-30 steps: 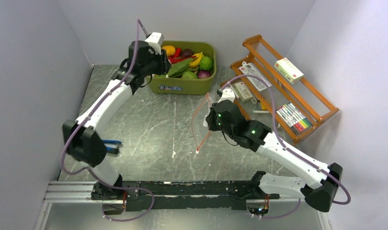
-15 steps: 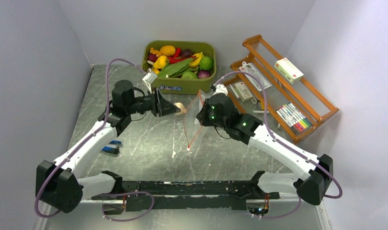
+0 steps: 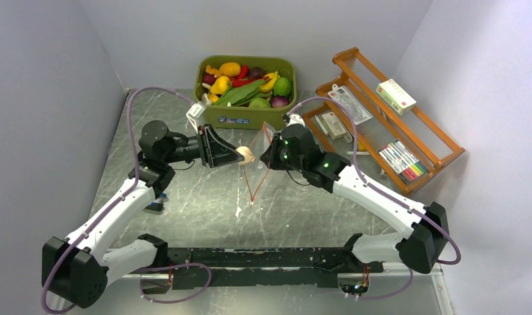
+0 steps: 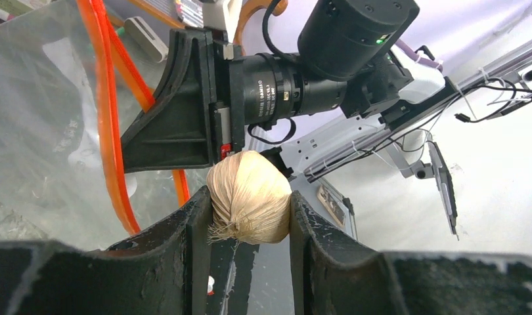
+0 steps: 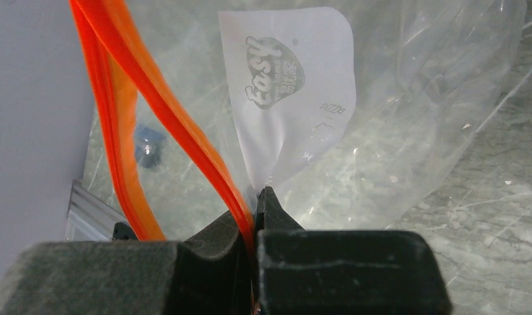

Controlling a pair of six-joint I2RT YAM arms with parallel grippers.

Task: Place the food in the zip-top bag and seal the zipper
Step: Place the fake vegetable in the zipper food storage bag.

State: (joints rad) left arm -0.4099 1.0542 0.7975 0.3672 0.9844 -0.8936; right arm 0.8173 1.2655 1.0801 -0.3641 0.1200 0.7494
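Note:
My left gripper (image 3: 242,155) (image 4: 249,205) is shut on a small pale garlic-like piece of food (image 3: 246,154) (image 4: 250,195), held above the table just left of the zip-top bag (image 3: 259,172). The clear bag (image 5: 381,118) hangs upright from my right gripper (image 3: 266,156) (image 5: 255,205), which is shut on its red-orange zipper (image 5: 161,108) (image 4: 104,118). The two zipper strips stand apart, so the mouth gapes toward the left gripper. The rest of the food (image 3: 250,88) lies in the olive-green tub (image 3: 247,119) behind.
A wooden rack (image 3: 441,154) with packets and pens stands at the right. A small blue object (image 3: 155,203) lies on the table by the left arm. Grey walls close in left, back and right.
The left arm came away from the tub and moved toward the bag with the pale piece. The right arm shifted the bag a little to the left, toward the left gripper.

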